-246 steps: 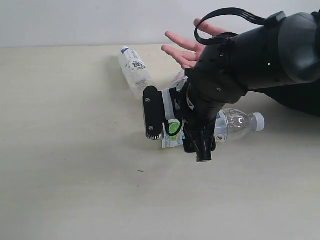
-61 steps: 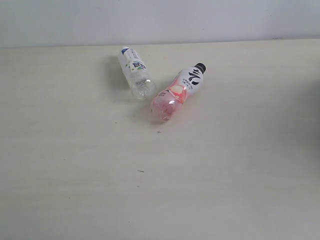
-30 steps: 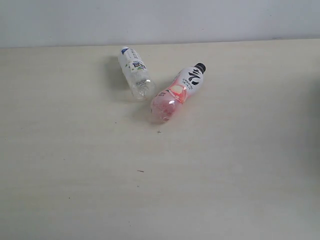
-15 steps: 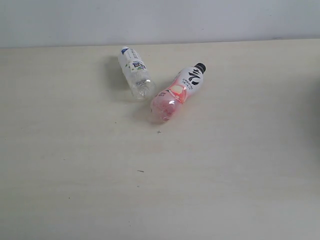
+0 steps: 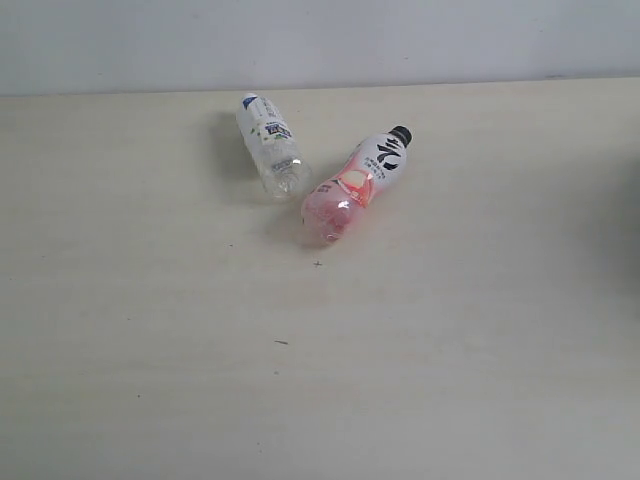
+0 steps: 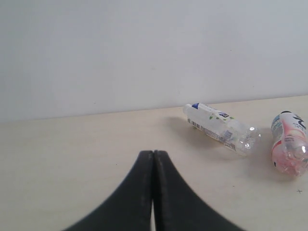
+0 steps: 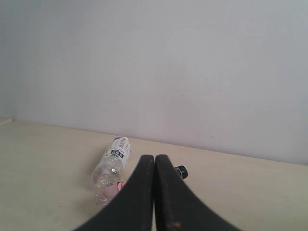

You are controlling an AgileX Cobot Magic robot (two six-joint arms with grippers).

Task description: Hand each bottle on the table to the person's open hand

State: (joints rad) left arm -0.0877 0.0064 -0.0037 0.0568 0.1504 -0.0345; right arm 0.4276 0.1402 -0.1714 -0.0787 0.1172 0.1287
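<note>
Bottles: two in total, both lying on the table.
Clear bottle: one — in the exterior view it lies at about 10 o'clock from the other bottle.
Pink bottle: one.
Caps: two, one on each bottle; one blue cap and one black cap.
Table: one.
Dark specks on the table: a few small ones; the exact number I cannot tell.
Wall behind the table: one.
Grippers: two — the left gripper shows in its own wrist view, the right gripper in the other wrist view.
</note>
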